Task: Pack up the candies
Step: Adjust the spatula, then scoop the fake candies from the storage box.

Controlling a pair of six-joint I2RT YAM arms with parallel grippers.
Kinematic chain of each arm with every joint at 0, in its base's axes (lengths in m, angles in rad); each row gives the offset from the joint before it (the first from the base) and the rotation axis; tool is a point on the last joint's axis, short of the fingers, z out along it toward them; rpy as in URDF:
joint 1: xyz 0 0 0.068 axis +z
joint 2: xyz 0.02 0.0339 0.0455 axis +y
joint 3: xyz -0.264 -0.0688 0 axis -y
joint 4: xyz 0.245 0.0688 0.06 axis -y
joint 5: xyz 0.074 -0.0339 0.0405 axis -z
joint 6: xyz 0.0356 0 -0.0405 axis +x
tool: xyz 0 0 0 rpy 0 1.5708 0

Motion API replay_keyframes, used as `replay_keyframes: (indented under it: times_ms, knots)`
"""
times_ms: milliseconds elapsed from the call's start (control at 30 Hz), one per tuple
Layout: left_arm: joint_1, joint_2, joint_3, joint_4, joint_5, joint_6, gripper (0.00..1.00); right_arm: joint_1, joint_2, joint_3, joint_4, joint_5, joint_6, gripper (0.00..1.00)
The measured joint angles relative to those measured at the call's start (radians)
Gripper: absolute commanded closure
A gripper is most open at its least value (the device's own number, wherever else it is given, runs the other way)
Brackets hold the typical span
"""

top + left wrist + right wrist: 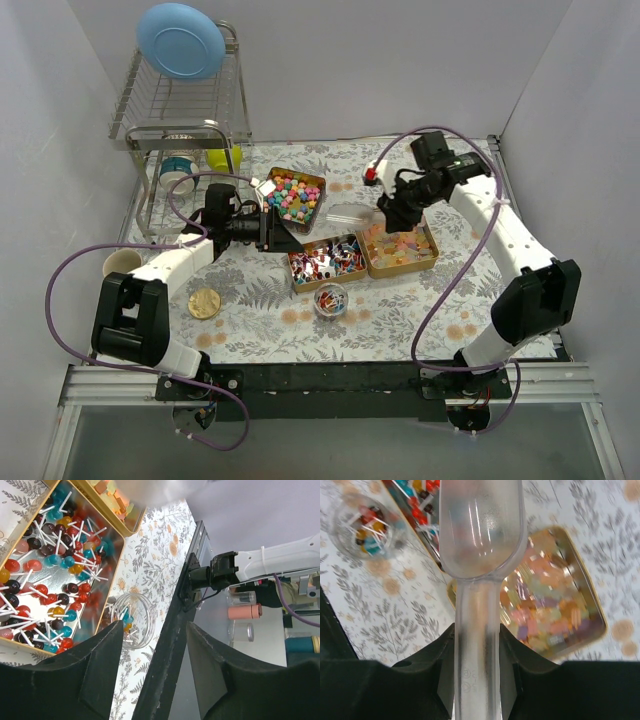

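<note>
Right end effector (477, 652) tight around clear scoop (481, 535) near gummies (555, 611) — left end effector (155, 666) wide, empty

Bright even light; right wrist view blurred, perhaps motion.

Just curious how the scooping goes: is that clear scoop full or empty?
Empty, it seems: in the right wrist view the scoop bowl is see-through with nothing inside, its handle clamped in the right gripper.
</note>
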Motion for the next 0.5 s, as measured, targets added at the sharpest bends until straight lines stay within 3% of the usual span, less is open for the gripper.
replay_keyframes:
  times_ms: [167,500]
  knots:
    - [0.000,-0.002,0.000,-0.023,-0.019,0.022,0.42,-0.128,-0.036,0.000,-0.093,0.095,-0.079,0.99]
    - [-0.002,-0.012,0.000,-0.074,-0.143,0.057,0.40,-0.162,-0.027,0.000,-0.190,0.300,-0.124,0.99]
